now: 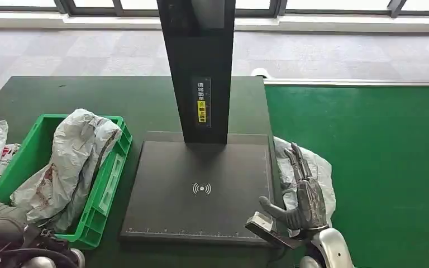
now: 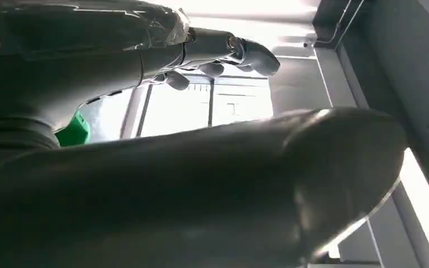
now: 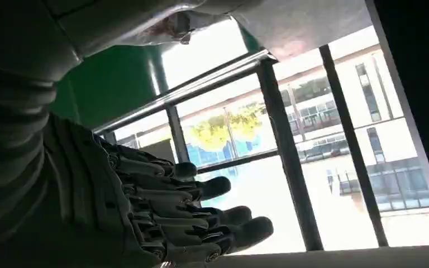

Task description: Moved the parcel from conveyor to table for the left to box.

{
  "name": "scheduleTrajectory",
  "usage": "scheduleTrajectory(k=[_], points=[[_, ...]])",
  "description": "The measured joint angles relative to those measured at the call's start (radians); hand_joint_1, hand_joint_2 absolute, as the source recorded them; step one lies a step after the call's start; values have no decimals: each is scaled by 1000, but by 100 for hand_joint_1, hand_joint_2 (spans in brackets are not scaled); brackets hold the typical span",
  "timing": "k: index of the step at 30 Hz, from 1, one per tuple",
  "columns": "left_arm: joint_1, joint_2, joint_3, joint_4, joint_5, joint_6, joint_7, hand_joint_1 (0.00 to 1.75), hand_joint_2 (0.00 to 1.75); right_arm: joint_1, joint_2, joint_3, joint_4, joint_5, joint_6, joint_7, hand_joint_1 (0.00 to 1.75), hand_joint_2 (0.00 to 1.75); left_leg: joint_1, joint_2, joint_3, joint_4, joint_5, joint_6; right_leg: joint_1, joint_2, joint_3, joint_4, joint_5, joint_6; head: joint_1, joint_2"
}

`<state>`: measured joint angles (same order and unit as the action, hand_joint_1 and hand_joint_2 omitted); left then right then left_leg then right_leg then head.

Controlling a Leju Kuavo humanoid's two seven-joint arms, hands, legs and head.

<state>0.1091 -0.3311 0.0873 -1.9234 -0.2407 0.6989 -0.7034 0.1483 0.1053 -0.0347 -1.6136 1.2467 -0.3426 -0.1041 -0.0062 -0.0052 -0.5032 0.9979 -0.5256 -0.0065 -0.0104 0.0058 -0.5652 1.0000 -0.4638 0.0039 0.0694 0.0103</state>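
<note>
Head view showed the parcel (image 1: pixel 318 167) lying at the worktop's (image 1: pixel 145 106) right edge, just beside the scanner plate (image 1: pixel 201 190) and partly over the green conveyor (image 1: pixel 368 167). The right hand (image 1: pixel 304 195) stood over it with fingers apart, holding nothing. I judged the move nearly finished. The left hand (image 2: pixel 223 53) hung low with fingers apart, near the green crate (image 1: pixel 109 184), boxing not yet begun.

- The right hand (image 1: pixel 304 192) is dark grey metal, its slim segmented fingers (image 3: pixel 201 215) ending in rounded black tips.
- Behind it sits a glossy silver forearm shell (image 1: pixel 332 245).
- The left hand (image 2: pixel 223 53) has a thick grey thumb (image 2: pixel 257 184) and pale rounded fingertips.
</note>
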Motion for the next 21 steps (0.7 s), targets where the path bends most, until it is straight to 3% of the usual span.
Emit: scheduleTrajectory(k=[21], points=[[47,18,-47,-69,-24,0,0,0,0,-49,0,-124,154,90,19,94,0,175,0,0,0,0,0,0,0,0,0,0,0,0,0,0]])
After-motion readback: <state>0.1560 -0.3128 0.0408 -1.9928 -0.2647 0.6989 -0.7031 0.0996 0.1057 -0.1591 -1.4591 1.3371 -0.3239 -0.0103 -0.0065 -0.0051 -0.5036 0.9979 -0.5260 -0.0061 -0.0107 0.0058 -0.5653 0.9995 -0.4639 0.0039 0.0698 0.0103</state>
